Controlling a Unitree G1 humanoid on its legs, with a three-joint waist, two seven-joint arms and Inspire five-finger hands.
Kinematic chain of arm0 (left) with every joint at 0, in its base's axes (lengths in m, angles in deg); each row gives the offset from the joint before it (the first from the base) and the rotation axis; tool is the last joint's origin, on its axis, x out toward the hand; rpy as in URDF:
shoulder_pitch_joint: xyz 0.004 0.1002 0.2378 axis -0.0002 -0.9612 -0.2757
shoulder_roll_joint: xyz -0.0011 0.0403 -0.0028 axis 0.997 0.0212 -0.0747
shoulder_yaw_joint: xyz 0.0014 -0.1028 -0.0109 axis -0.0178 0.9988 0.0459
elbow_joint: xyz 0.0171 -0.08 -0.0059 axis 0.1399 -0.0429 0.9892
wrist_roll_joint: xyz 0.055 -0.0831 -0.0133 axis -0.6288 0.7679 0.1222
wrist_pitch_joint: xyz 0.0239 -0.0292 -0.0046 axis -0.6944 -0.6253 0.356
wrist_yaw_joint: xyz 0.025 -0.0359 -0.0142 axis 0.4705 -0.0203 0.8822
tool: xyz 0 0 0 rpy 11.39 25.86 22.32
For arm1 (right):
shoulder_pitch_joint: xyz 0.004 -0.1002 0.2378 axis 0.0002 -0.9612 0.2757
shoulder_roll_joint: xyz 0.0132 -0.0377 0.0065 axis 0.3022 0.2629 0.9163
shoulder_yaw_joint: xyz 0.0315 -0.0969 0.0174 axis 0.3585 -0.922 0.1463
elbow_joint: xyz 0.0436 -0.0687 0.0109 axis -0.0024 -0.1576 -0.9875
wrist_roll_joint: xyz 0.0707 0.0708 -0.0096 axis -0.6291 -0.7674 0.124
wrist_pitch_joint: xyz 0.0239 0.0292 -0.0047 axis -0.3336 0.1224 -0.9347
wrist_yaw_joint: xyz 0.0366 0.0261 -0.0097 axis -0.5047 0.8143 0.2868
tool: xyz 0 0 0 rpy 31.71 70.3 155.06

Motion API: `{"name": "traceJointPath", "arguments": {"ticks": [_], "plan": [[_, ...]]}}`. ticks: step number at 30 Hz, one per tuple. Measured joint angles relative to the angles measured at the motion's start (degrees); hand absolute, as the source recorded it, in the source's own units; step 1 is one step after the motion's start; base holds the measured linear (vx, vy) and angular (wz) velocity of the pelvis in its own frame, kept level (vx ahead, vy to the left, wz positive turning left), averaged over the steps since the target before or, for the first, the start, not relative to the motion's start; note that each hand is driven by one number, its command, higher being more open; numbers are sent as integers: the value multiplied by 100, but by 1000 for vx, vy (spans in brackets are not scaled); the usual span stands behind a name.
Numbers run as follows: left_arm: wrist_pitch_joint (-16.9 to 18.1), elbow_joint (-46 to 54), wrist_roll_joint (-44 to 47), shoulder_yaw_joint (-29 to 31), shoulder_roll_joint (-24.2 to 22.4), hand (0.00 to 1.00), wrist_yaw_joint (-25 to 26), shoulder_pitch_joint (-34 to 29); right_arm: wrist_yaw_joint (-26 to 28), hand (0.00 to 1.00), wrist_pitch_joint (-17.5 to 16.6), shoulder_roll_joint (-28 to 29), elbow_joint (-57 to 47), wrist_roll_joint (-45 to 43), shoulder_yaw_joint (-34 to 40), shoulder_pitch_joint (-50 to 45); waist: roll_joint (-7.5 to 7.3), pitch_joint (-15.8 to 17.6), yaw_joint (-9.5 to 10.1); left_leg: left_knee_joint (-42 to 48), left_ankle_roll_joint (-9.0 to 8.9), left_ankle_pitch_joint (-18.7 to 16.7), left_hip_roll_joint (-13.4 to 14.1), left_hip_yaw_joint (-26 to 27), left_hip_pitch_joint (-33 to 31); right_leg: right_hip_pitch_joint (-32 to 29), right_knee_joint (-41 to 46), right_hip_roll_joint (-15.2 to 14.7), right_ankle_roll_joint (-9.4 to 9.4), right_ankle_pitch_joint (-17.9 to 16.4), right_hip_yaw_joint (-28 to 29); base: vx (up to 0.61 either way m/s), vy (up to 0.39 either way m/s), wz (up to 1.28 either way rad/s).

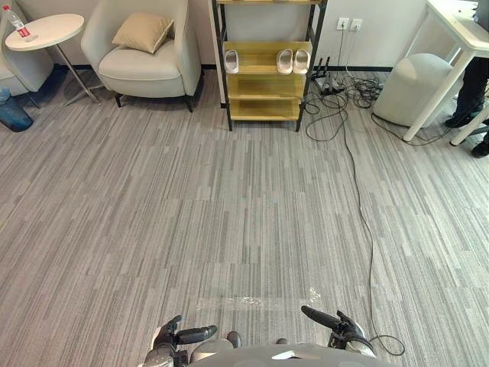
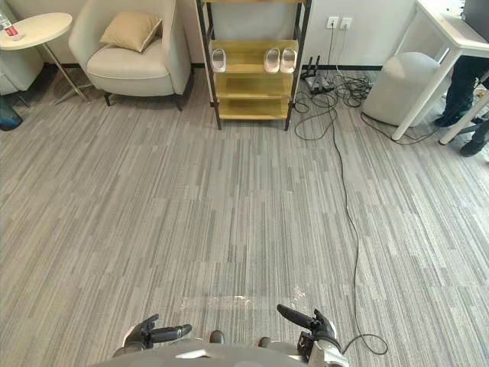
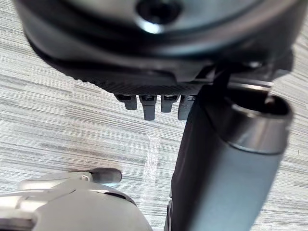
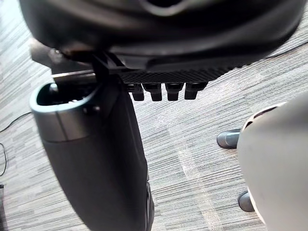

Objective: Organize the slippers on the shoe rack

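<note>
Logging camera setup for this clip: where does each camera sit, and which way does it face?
Left eye view: on the head, facing forward and down over the floor to the shoe rack with slippers; left hand and right hand at the near edge.
Right eye view: beside it, same direction; shares shoe rack, slippers, both hands.
Left wrist view: on the left wrist, along its fingers toward the floor.
Right wrist view: on the right wrist, likewise.
</note>
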Motion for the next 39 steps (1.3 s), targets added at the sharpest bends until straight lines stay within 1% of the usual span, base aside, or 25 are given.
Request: {"name": "traceJointPath", "arguments": {"ticks": [14,21,24,25,26,28,30,31,32,33,34,35,36,37,38,39], "plan": [[0,0,-5,-53,45,100,2,14,-7,100,0,24,-2,16,2,1,-55,33,5,-17,-1,-5,0,43,49,50,-81,10,-4,3,21,-15,-7,-1],[0,0,-10,-52,47,100,32,22,-7,100,1,26,-2,16,-4,3,-68,40,24,-16,2,-23,5,252,45,40,-159,24,-27,34,159,-12,-12,-10],[-1,-1,-52,-53,56,100,40,51,-11,100,1,26,-2,17,-53,2,-83,44,61,134,90,-145,26,317,-64,-26,-157,36,-35,42,215,-17,-2,-12],[-2,3,-81,-53,69,100,41,84,-18,100,1,27,-2,19,-72,0,-103,46,111,378,126,-290,45,348,-248,-107,-153,33,-37,55,251,-10,3,-11],[-1,3,-86,-53,77,100,41,99,-25,100,3,31,-1,20,-86,-1,-114,42,132,507,153,-363,55,368,-354,-172,-149,29,-37,58,269,10,6,-11],[-3,2,-91,-57,91,100,38,120,-49,100,4,29,-16,24,-126,2,-128,50,138,757,233,-529,62,399,-534,-237,-145,7,-34,57,286,40,19,-8],[-3,3,-91,-71,93,100,37,126,-59,100,5,26,-19,58,-124,12,-118,50,141,991,276,-701,83,436,-666,-301,-58,-14,35,6,302,43,43,-12],[-1,9,-85,-159,79,100,44,137,-60,100,14,-35,-20,104,-124,42,-38,47,141,1328,310,-926,185,472,-852,-648,571,-32,196,-253,296,50,63,-21],[-1,8,-85,-199,75,100,45,141,-60,100,22,-64,-20,112,-126,65,-2,42,148,1477,308,-1025,237,510,-908,-912,1138,-67,330,-434,232,53,96,-27],[3,8,-85,-234,92,100,45,142,-64,100,25,-68,-20,110,-115,103,3,54,151,1578,328,-1091,250,546,-925,-1196,1796,-156,452,-603,121,48,101,-17],[2,7,-85,-245,100,100,46,144,-64,100,25,-70,-27,111,-115,110,2,58,150,1604,341,-1102,249,557,-920,-1289,2007,-191,473,-650,91,54,144,-10],[-1,-2,-86,-384,184,100,45,188,-61,100,10,-65,-143,105,-102,127,-69,99,144,1690,402,-1174,176,599,-808,-1866,3484,-535,505,-717,-197,103,152,2],[-1,0,-88,-429,222,100,45,197,-59,100,-4,-56,-159,106,-101,147,-83,127,135,1686,474,-1233,111,559,-687,-2115,4127,-736,513,-732,-321,124,140,6],[-5,-2,-88,-431,229,100,45,202,-56,100,-4,-53,-156,107,-101,161,-94,135,124,1685,492,-1278,88,521,-649,-2191,4321,-803,502,-771,-363,162,90,19],[-12,-9,-90,-431,236,100,57,223,-42,100,3,-52,-145,111,-113,210,-112,171,123,1689,515,-1361,85,448,-506,-2267,4590,-926,428,-921,-512,128,42,22],[-12,-9,-91,-431,228,100,67,239,-33,100,0,-53,-152,111,-117,224,-92,187,124,1638,502,-1384,100,398,-416,-2293,4567,-975,371,-1012,-640,185,22,34]]}}
